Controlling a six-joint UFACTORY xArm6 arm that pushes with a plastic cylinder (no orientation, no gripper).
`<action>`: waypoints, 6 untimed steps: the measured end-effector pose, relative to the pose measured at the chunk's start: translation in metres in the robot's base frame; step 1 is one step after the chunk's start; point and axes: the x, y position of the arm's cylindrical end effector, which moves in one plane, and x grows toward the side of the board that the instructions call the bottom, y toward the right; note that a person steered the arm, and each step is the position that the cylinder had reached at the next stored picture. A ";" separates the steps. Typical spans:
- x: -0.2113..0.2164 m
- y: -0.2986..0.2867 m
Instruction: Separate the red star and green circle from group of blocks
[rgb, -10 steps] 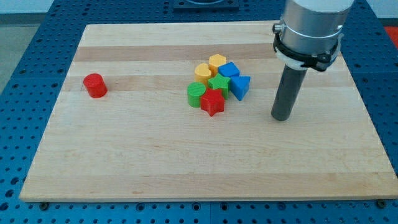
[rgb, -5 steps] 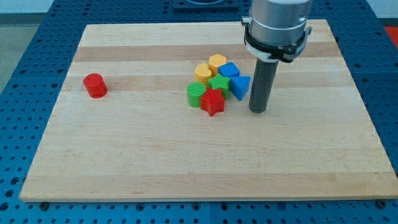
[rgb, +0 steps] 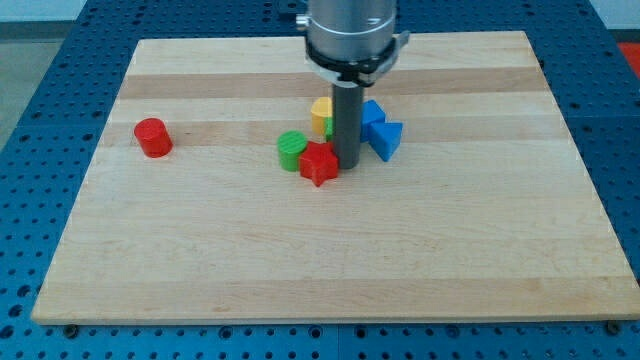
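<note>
The red star (rgb: 319, 163) and the green circle (rgb: 292, 150) lie side by side just left of the board's middle, the circle up and left of the star. My tip (rgb: 347, 163) touches the star's right side. The rod hides most of the group behind it: a yellow block (rgb: 321, 113) shows at its left, a blue block (rgb: 372, 111) and a blue triangle (rgb: 386, 139) at its right. The green star is hidden but for a sliver at the rod's left, and the other yellow block is hidden.
A red cylinder (rgb: 152, 137) stands alone at the view's left. The wooden board (rgb: 320, 260) lies on a blue perforated table. The arm's grey body (rgb: 350, 30) hangs over the board's top middle.
My tip has moved left from the right of the group into it. The red star and green circle have slid left, away from the blue blocks.
</note>
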 end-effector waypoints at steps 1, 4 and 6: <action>-0.012 -0.012; -0.052 -0.012; -0.059 -0.012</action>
